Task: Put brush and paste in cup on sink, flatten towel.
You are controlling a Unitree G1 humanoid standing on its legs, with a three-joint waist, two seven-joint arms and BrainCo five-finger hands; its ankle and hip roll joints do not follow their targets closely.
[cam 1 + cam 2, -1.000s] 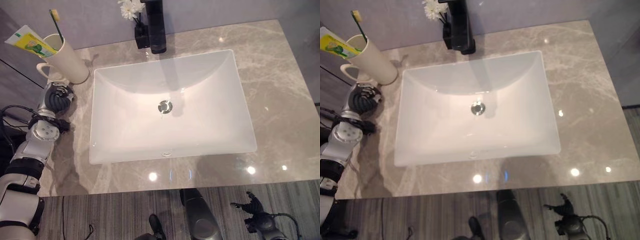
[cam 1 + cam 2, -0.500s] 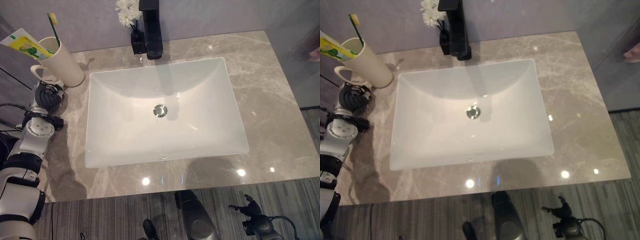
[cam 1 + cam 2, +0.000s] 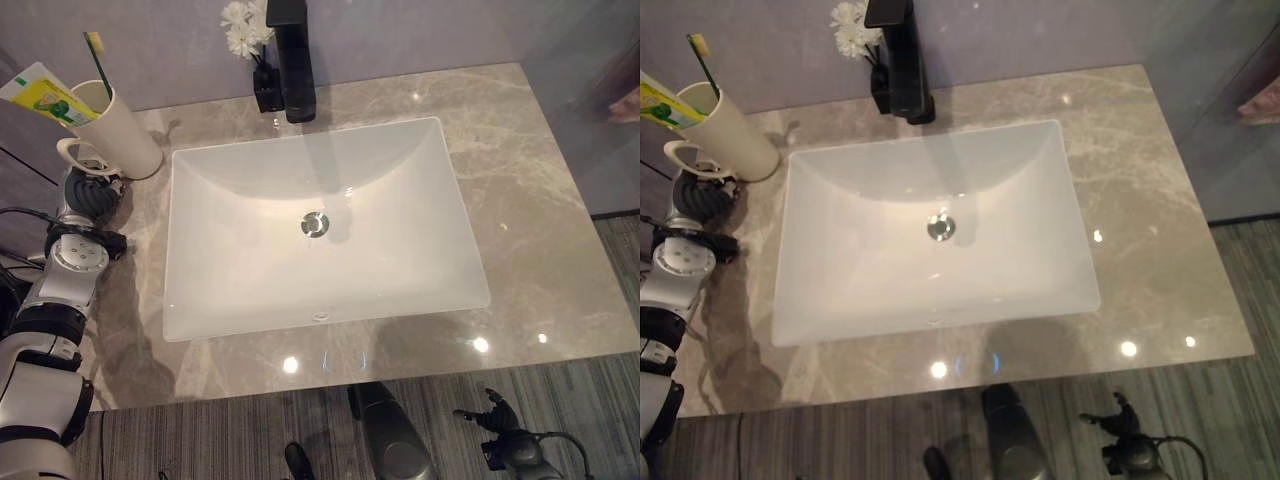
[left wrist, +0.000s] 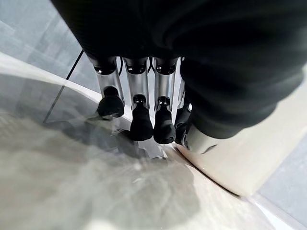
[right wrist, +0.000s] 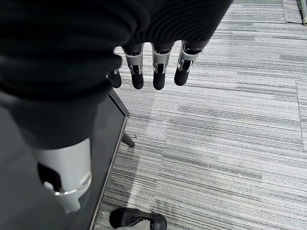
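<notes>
Cream handled cup (image 3: 118,135) stood at the far-left corner of the grey marble worktop (image 3: 560,260), holding a green-handled brush (image 3: 97,62) and yellow-green paste (image 3: 42,95), left hand (image 3: 92,192) just near of it with fingers (image 4: 141,122) curled nearly shut beside its base, right hand (image 5: 153,67) relaxed over the striped floor (image 5: 230,124), sink (image 3: 320,225) lying broad to the right.

The countertop (image 3: 520,200) looks like polished grey marble, glossy enough to mirror ceiling lights. Set in it, the sink (image 3: 230,290) is smooth white ceramic with a sheen, its drain (image 3: 314,223) shiny metal. The faucet (image 3: 292,60) is matt black. Just past the left hand (image 4: 144,115), whose fingers are brushed silver metal with dark rubbery tips, the cream cup (image 3: 122,135) looks smooth and matt. The floor (image 5: 230,143) under the right hand (image 5: 153,67) is rough, striped grey carpet.
</notes>
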